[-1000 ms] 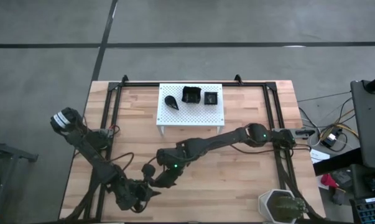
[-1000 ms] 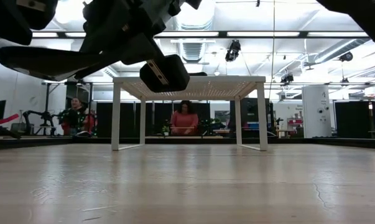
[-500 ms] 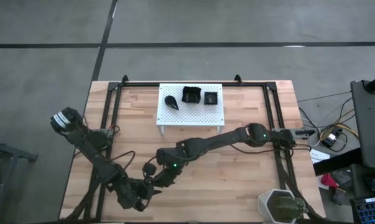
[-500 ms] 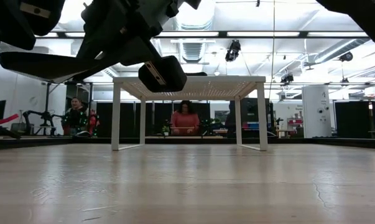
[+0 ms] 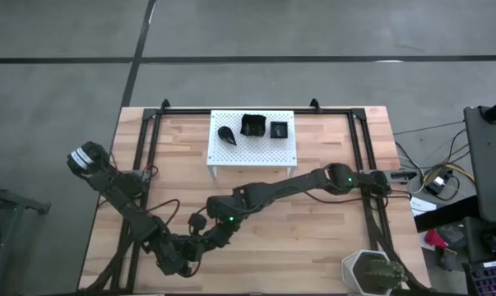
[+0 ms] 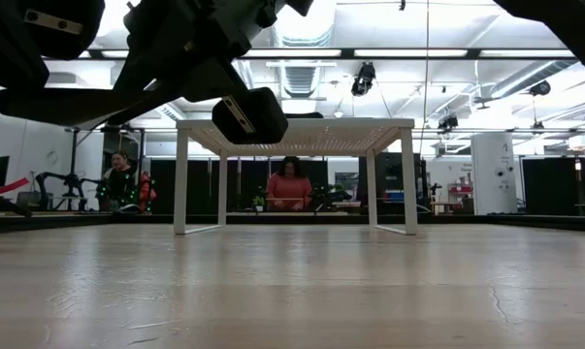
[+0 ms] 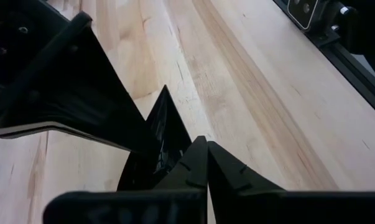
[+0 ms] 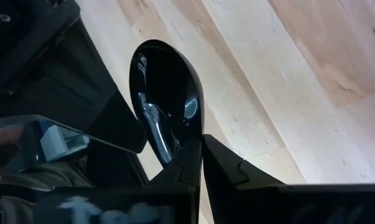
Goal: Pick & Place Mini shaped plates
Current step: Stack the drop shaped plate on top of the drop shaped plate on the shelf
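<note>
A glossy black teardrop plate (image 8: 165, 93) hangs in the air over the table's near left part, between my two grippers. My right gripper (image 8: 201, 146) reaches in from the right and is shut on its narrow end. My left gripper (image 7: 206, 146) comes from the near left and is shut beside the same end. In the low view the plate (image 6: 248, 114) shows well above the tabletop. Three more black plates rest on the white perforated stand (image 5: 252, 154) at the far middle: a teardrop (image 5: 227, 133), a raised-rim square (image 5: 252, 125) and a small square (image 5: 279, 129). My left gripper's fingertips (image 7: 193, 155) meet the plate's edge (image 7: 175, 134) only at their free ends, coming in slanting downward from the near left. Its own fingers hide the exact spot. My right gripper pinches the plate's narrow end (image 8: 182, 144) between its two fingers, slanting down from the right. The round end points away from the fingers, and the plate is lifted clear of the table.
A grey-green hexagonal pot (image 5: 369, 271) stands at the near right corner. A black frame rail (image 5: 367, 164) runs along the table's sides. Bare wood lies between the stand and the grippers. People sit in the room beyond the table.
My left gripper has shut its fingers at the plate's edge while staying in place. My right gripper and the plate have kept still.
</note>
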